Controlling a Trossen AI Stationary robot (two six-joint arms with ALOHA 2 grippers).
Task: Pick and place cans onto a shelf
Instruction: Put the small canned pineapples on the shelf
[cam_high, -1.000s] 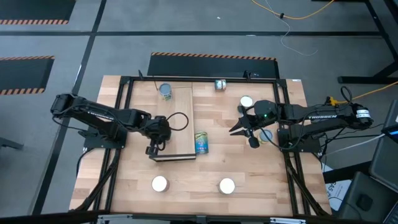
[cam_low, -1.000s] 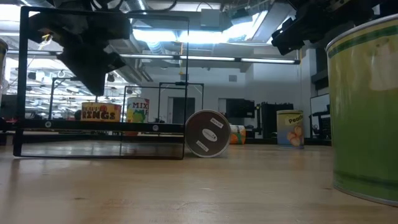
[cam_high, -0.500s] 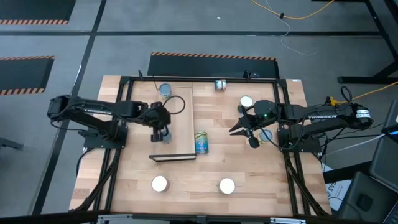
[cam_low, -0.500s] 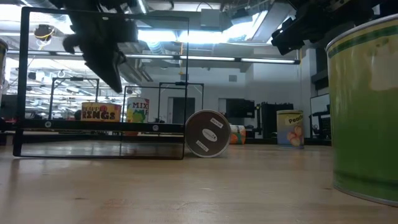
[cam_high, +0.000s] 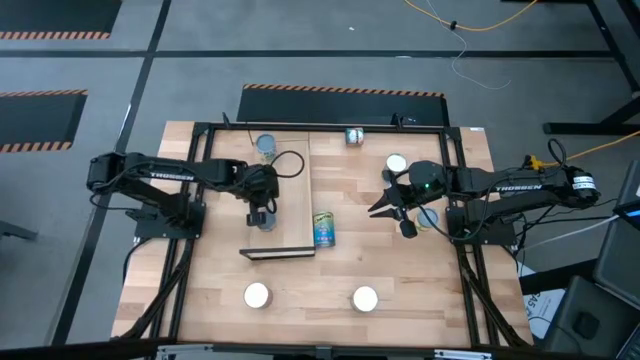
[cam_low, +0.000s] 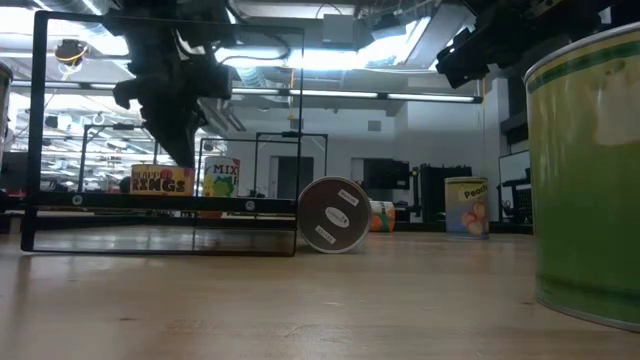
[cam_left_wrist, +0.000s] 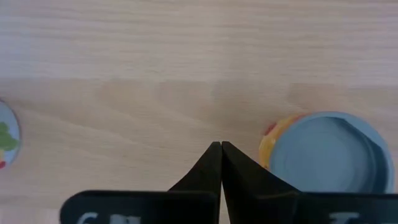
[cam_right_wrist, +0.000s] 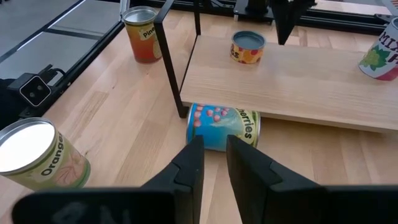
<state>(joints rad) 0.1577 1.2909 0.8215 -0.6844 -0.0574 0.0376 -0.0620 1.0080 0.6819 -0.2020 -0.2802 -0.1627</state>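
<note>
— What stands nearest the table's (cam_high: 440, 290) front edge?

— Two white-topped cans. One (cam_right_wrist: 37, 155) reads "Orange"; the other (cam_right_wrist: 142, 34), nearer the left front corner, shows "Pine" and the rest curves out of sight.

— And the blue one?

— The blue-and-yellow can (cam_right_wrist: 224, 127) lies on its side on the table, just beside the shelf's (cam_right_wrist: 311, 87) right long edge, near that plank's front end. Its label seems to say "Cherries".

— The pincers?

— The right gripper (cam_right_wrist: 213, 142) hangs over the table's right half, facing that fallen can, fingers a little apart and empty. The left gripper (cam_left_wrist: 221, 155) is above the middle of the shelf, fingers pressed together on nothing. Just beside it a grey-lidded can (cam_left_wrist: 326, 152) with a yellow-and-red label stands upright on the plank.

— Farther back?

— A can (cam_right_wrist: 380, 56) marked "MIX" stands at the shelf's far end. The low view also shows "RINGS" (cam_low: 160, 180) and "Peach" (cam_low: 466, 207) on two cans.

— What has changed from a second ago?

— The left gripper was over the shelf's front end, fingers slightly parted. It has moved toward the middle and closed. The right arm and the cans have not shifted.
</note>
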